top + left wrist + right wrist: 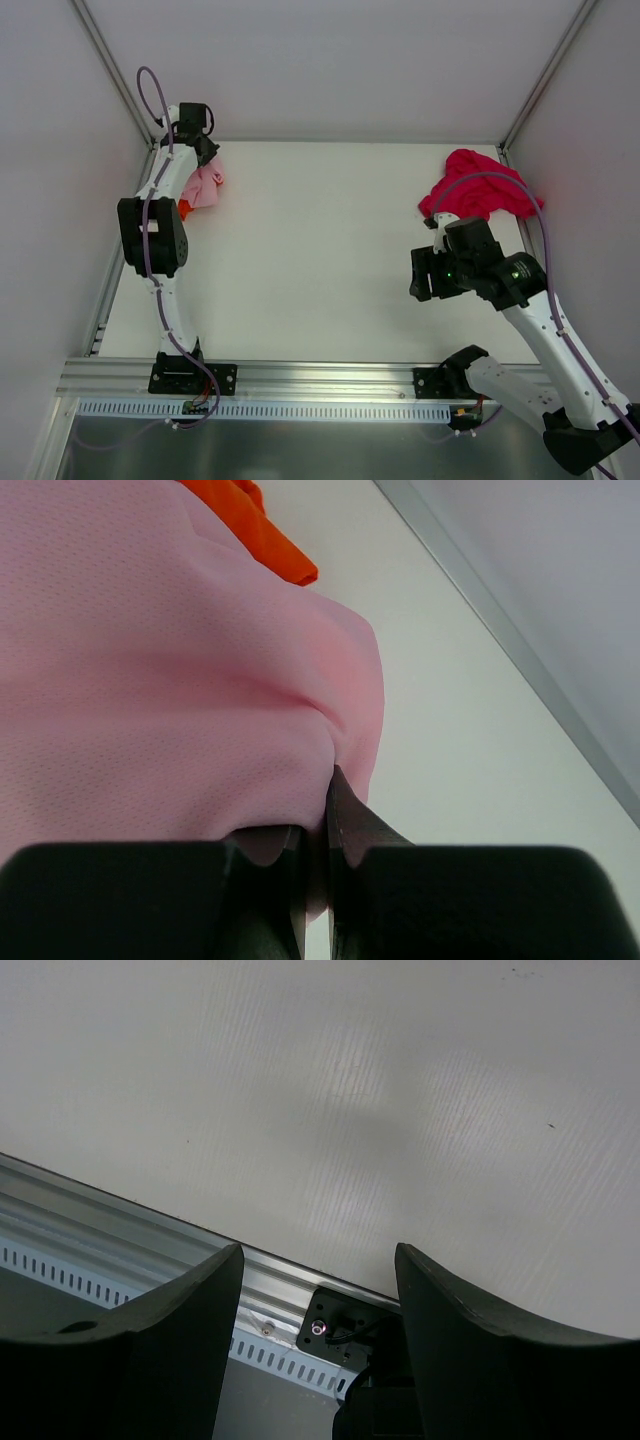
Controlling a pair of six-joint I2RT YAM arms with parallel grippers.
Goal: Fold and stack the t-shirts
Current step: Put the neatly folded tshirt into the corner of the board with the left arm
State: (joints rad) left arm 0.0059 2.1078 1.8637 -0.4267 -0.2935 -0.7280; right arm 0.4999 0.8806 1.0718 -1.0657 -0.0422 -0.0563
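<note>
Cloth this thin will likely sag and slip, so pinching a hem seems best. At the far-left corner of the table (320,250), the left gripper (318,815) clamps the pink t-shirt (150,680), with the orange t-shirt (250,525) beside it. The crimson t-shirt (470,190) lies bunched at the table's far-right corner. Nearer, the right gripper (318,1270) hangs agape and empty.

No text, label, brand, number or sign can be read anywhere.

white table (330,250), walled on three sides, slotted metal rail (330,376) along near edge; light pink t-shirt (205,187) bunched at far-left corner, bright orange t-shirt (184,209) just beside it, mostly hidden; crimson t-shirt (470,190) crumpled in far-right corner, well apart
</note>
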